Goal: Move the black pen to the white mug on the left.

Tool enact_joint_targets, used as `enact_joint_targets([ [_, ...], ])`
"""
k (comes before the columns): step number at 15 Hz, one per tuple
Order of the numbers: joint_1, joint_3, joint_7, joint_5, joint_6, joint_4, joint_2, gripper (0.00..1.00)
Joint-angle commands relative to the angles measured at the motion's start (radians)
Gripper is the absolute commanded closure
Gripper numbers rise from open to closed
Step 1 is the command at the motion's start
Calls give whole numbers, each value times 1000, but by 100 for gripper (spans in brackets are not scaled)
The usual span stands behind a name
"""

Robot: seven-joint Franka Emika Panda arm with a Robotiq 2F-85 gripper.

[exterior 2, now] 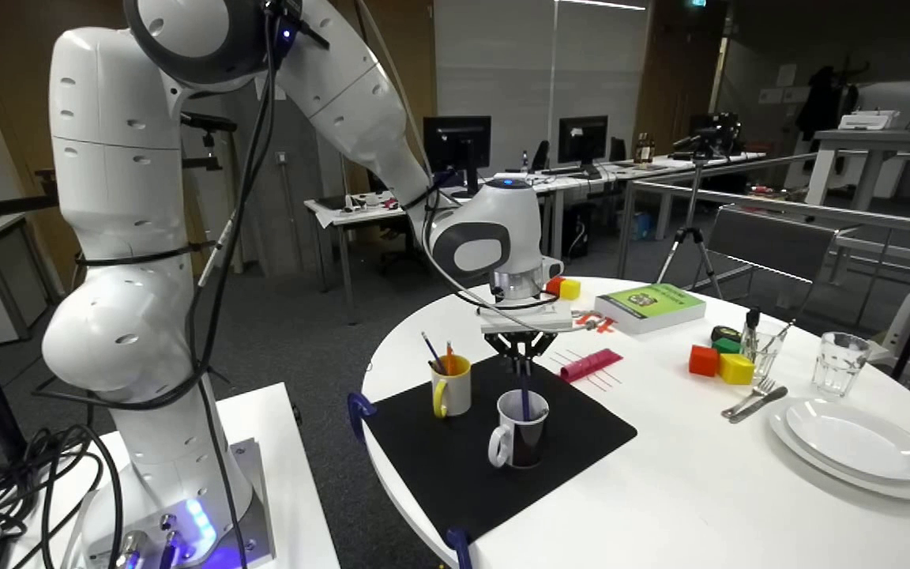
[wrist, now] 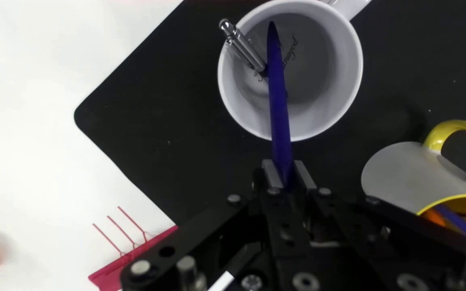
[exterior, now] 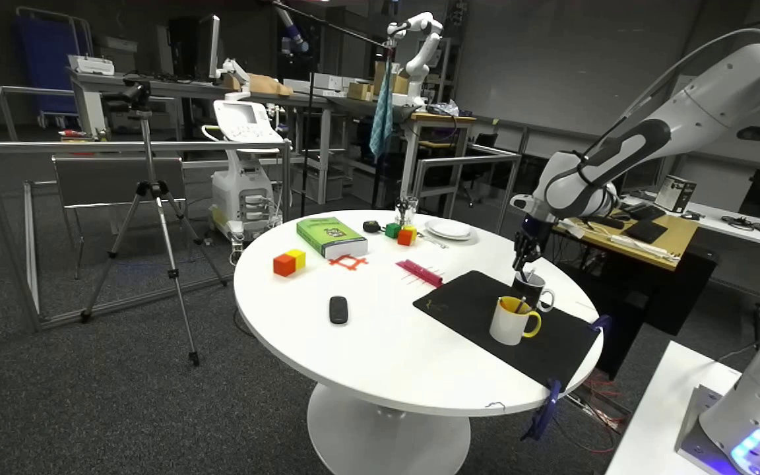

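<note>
My gripper [wrist: 289, 171] is shut on a dark blue pen [wrist: 280, 109] that hangs down from the fingers. The pen's lower part [exterior 2: 525, 405] is inside the dark mug [exterior 2: 530, 446] with a white inside and white handle. A silver-topped pen [wrist: 244, 50] leans in that mug against the rim. No other plainly black pen shows. The white mug [exterior: 506, 324] with yellow inside and handle stands close beside the dark mug. It also shows in an exterior view [exterior 2: 460, 391] and in the wrist view [wrist: 407, 171]. It holds a blue pencil [exterior 2: 433, 353] and an orange one [exterior 2: 449, 359].
Both mugs stand on a black mat [exterior 2: 431, 450], clamped by blue clamps [exterior 2: 359, 412] at the table edge. A pink strip [exterior 2: 591, 365], green book [exterior: 331, 237], cubes [exterior: 289, 262], black remote [exterior: 338, 310], plates [exterior 2: 858, 438] and glasses [exterior 2: 840, 363] lie elsewhere on the table.
</note>
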Motion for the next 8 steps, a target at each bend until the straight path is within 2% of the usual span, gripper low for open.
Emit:
enact_joint_targets([
  [1,-27,26,-44,50,-26,-52,-134,97],
  [4,-13,22,-98,151,-50,-69,-217,97],
  [8,31,-11,-211,373,-119,-83,-329,97],
])
